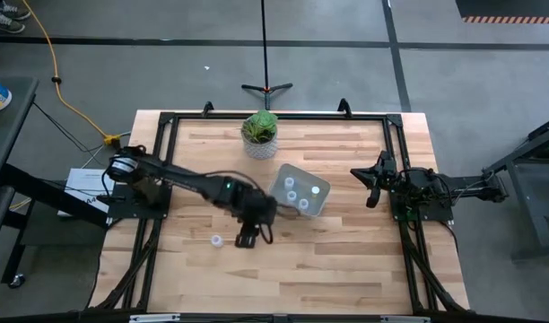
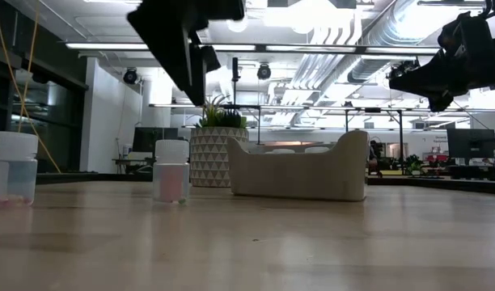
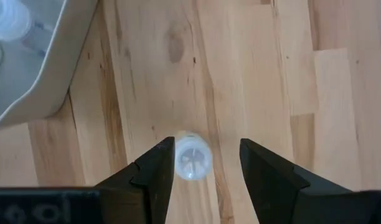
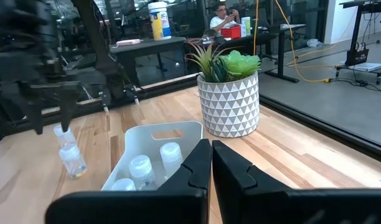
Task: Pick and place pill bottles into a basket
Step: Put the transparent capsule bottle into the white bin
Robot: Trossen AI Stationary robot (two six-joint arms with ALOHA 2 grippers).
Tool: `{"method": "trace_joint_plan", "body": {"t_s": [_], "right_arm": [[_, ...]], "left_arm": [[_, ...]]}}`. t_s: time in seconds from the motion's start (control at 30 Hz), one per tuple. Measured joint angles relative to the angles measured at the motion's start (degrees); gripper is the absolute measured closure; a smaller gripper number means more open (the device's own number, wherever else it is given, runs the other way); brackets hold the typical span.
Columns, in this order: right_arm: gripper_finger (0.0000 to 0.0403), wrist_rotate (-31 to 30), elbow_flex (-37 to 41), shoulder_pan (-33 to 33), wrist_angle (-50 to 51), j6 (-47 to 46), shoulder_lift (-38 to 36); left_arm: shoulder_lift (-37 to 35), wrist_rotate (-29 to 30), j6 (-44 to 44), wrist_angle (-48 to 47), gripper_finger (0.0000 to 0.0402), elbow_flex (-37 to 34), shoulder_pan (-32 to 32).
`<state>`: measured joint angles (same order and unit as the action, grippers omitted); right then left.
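Wooden tabletop [image 1: 346, 260]: my left end effector [image 3: 206, 163] open over pill bottle [image 3: 192, 155]; basket [image 1: 321, 201] beside, plant pot [image 1: 259, 144] behind; right end effector [image 4: 211, 163] closed, apart.

Two dark, near-black arms, slim jointed links. Left arm [image 1: 180, 179]: silver-white round motor cap at its base joint, left of frame; small green light mid-arm; thin black cable looped near the wrist. Right arm [image 1: 436, 188]: chunky black housing, right of frame, cables trailing along it. Left end effector [image 3: 203, 168]: two matte black wedge fingers with angular stepped inner edges. Right end effector [image 4: 211, 163]: same black angular fingers, flat faceted surfaces.
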<state>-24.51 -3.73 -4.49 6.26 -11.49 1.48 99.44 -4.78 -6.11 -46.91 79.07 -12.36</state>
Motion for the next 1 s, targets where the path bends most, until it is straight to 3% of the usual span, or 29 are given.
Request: {"method": "trace_joint_plan", "body": {"t_s": [0.27,0.7,1.0], "right_arm": [[0.0399,0.0,0.0,-0.02,0.07,0.0,0.0],[0.0401,0.02,0.0,-0.02,0.09,-0.1,0.0],[0.0401,0.0,0.02,-0.02,0.07,-0.07,0.0]], "left_arm": [[0.02,3.42,-1.22,1.33,0.0174,-1.08,-2.76],[0.04,5.21,-4.68,10.71,0.0062,-10.97,-2.67],[0.11,7.34,-4.19,18.62,0.0077,-16.49,-2.65]]}}
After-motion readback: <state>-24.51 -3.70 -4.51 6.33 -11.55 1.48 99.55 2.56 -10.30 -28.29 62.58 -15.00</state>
